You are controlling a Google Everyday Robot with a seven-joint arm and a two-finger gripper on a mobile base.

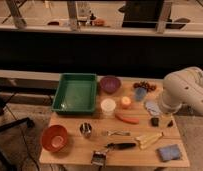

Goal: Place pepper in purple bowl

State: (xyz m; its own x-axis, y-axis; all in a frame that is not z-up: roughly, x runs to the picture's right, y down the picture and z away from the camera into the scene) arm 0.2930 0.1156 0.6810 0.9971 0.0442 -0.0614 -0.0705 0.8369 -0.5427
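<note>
The pepper (127, 119) is a slim orange-red vegetable lying flat near the middle of the wooden table (70, 156). The purple bowl (110, 84) stands empty at the back of the table, beside the green tray's right edge. My gripper (162, 122) hangs from the white arm (184, 91) at the table's right side, well above the wood, a little to the right of the pepper and not touching it. Its two dark fingertips stand apart with nothing between them.
A green tray (75, 93) sits at the back left and an orange-red bowl (54, 138) at the front left. A white cup (108, 107), a round yellow-orange object (125, 102) and a blue cup (140, 93) lie between pepper and bowl. Utensils (120, 145) and a blue sponge (168, 152) lie in front.
</note>
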